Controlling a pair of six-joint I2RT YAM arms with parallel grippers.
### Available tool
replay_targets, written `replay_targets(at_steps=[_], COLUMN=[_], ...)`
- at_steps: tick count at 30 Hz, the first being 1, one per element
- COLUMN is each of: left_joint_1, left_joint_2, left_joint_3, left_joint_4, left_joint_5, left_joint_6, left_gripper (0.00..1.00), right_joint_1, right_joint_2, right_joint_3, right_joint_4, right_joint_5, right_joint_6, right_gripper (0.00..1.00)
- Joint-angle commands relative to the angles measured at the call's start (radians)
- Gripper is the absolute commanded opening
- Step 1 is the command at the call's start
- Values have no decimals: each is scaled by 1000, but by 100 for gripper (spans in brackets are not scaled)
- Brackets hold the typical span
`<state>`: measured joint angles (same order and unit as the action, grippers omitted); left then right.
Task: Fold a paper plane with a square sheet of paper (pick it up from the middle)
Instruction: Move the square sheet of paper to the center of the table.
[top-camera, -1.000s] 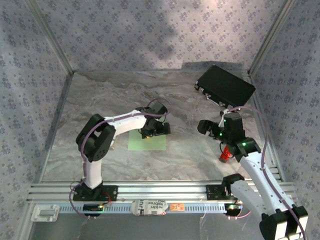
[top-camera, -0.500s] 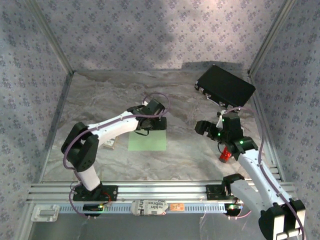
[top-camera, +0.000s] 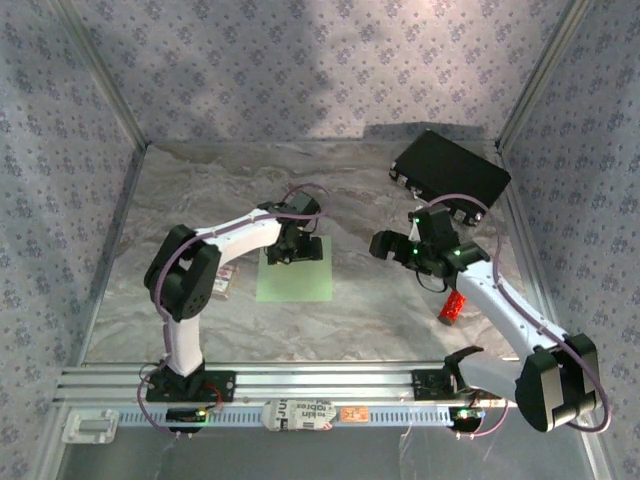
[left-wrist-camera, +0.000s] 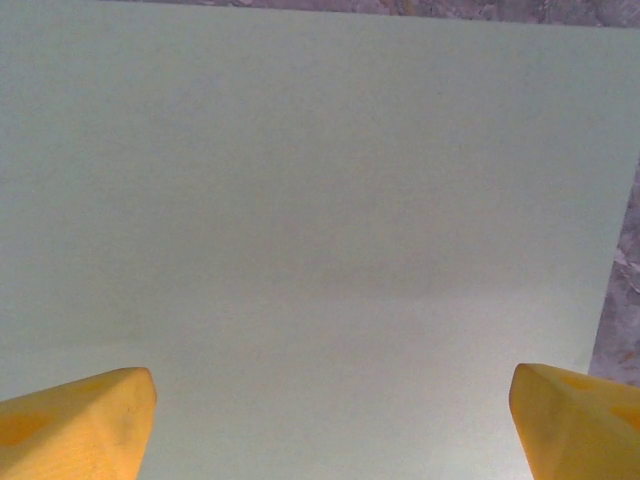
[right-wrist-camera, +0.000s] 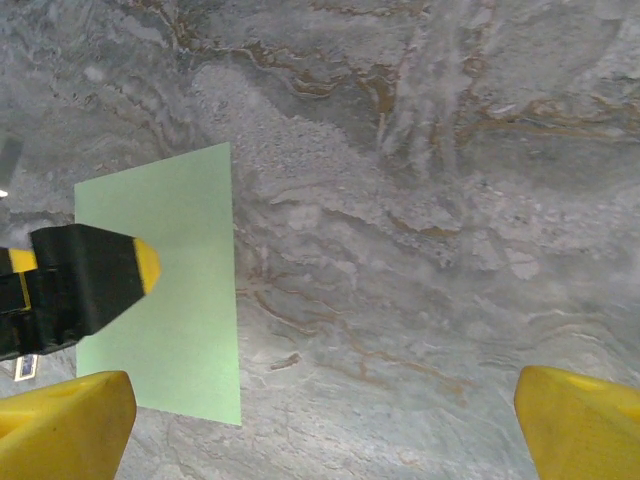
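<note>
Top external view: the square sheet of paper (top-camera: 295, 276) lies flat and unfolded at mid-frame on the grey marbled table (top-camera: 200, 200), so by my reading every fold remains to be made; the left gripper (top-camera: 295, 245) hangs at its upper edge, the right gripper (top-camera: 395, 245) is right of centre, and flower-patterned walls (top-camera: 300, 70) stand around. Left wrist view: yellow fingertips (left-wrist-camera: 80, 425) spread wide, empty, above uncreased sheet. Right wrist view: fingertips (right-wrist-camera: 65, 425) likewise apart and empty over marble, the sheet at left.

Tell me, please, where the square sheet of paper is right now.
In the top view, the square sheet of paper lies flat on the table, left of centre, beneath the left pincer and well left of the red cylinder.
</note>
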<state>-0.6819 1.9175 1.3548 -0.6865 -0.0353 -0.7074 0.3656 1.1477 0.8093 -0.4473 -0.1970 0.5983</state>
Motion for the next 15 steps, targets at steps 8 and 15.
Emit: replay_targets(at_steps=[8, 15], left_joint_1=[-6, -5], left_joint_2=[68, 103], left_joint_3=[85, 85], left_joint_4=[-163, -147], left_joint_5=[-60, -18], left_joint_6=[28, 56], left_gripper=[91, 92], right_joint_1=[32, 34], right_joint_2=[46, 52], right_joint_3=[44, 37], right_joint_4=[-63, -55], right_joint_5=[7, -7], right_joint_6=[-2, -2], right_gripper=[99, 99])
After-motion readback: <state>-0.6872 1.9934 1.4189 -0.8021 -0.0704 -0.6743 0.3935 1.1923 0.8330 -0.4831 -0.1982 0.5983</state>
